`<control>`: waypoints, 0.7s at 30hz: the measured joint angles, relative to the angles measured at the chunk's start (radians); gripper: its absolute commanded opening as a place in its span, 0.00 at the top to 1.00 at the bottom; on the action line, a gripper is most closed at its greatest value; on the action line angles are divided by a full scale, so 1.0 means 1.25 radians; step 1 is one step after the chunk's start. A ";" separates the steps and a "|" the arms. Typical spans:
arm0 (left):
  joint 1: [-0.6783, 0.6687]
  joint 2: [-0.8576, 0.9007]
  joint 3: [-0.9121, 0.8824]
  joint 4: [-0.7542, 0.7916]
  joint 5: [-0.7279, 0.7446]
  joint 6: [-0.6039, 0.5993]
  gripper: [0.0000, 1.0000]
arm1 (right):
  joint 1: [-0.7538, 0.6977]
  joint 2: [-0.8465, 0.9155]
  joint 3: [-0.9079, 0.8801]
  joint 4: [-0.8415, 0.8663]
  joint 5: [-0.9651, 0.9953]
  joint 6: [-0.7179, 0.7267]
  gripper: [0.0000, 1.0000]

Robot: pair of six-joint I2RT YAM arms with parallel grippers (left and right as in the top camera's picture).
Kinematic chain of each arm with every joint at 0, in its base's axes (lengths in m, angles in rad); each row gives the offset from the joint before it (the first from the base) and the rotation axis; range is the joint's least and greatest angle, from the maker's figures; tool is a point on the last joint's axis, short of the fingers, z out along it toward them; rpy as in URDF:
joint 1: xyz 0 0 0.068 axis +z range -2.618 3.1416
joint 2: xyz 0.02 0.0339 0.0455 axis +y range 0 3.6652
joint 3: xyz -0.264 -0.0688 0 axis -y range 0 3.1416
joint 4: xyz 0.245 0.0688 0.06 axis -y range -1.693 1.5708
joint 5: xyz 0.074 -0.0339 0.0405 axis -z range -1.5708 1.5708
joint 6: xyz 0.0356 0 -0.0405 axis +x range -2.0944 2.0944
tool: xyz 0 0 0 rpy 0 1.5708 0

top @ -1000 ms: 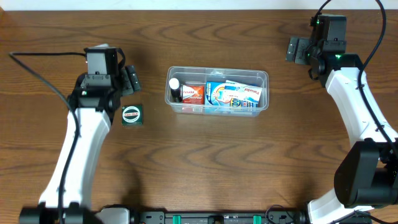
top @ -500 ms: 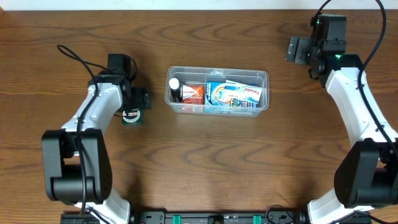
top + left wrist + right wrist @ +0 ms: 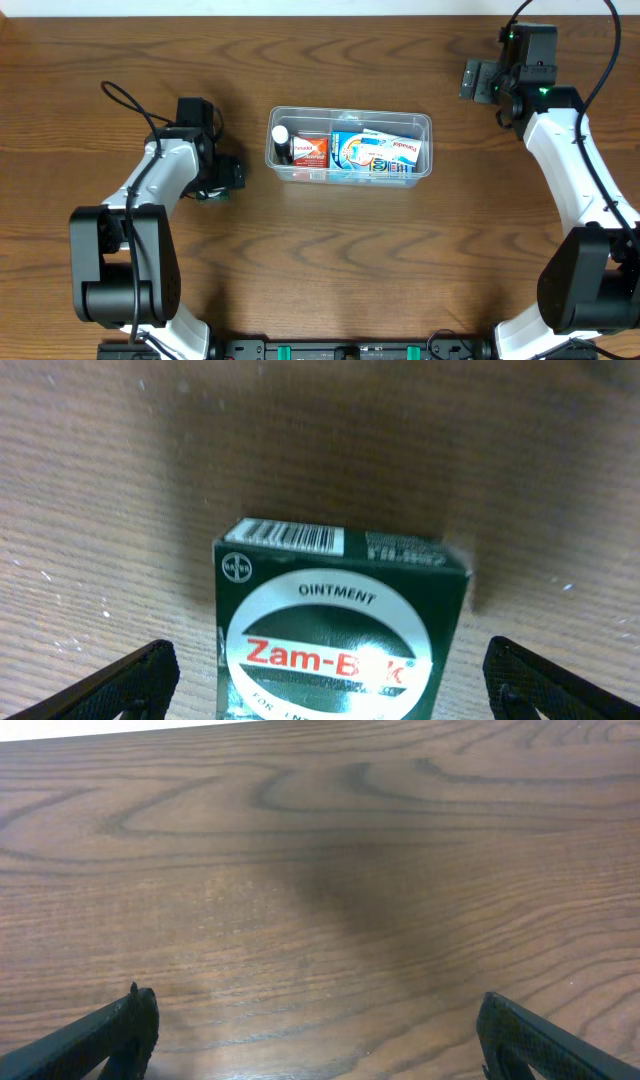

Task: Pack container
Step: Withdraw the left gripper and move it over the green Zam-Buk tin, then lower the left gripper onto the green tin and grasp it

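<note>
Left gripper (image 3: 335, 682) gapes wide over the ointment box (image 3: 340, 615) left of the container (image 3: 428, 150); closing off-centre could skid it.

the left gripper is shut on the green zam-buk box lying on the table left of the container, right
No. The left gripper is open: the left wrist view shows its fingers standing clear on either side of the green Zam-Buk box. The box does lie on the table, left of the container.
</note>
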 measured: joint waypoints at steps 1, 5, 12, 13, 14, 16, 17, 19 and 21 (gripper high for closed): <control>0.000 0.000 -0.002 0.000 0.000 0.000 0.02 | 0.000 0.000 0.000 0.000 0.000 0.000 0.01; 0.000 0.000 -0.003 0.004 0.002 0.003 0.05 | 0.000 0.000 0.000 0.000 0.000 0.000 0.01; 0.000 0.000 -0.003 0.004 0.012 0.008 0.23 | 0.000 0.000 0.000 0.000 0.000 0.000 0.01; 0.000 0.000 -0.003 0.004 0.012 0.009 0.24 | 0.000 0.000 0.000 0.000 0.000 0.000 0.01; 0.000 0.000 -0.003 0.004 0.012 0.008 0.24 | 0.000 0.000 0.000 0.000 0.000 0.000 0.01; 0.000 0.000 -0.003 0.004 0.014 0.008 0.25 | 0.000 0.000 0.000 0.000 0.000 0.000 0.01; 0.000 0.000 -0.003 0.004 0.014 0.008 0.25 | 0.000 0.000 0.000 0.000 0.000 0.000 0.01; 0.000 0.000 -0.003 0.004 0.014 0.008 0.24 | 0.000 0.000 0.000 0.000 0.000 0.000 0.01; 0.000 0.000 -0.003 0.004 0.014 0.008 0.24 | 0.000 0.000 0.000 0.000 0.000 0.000 0.01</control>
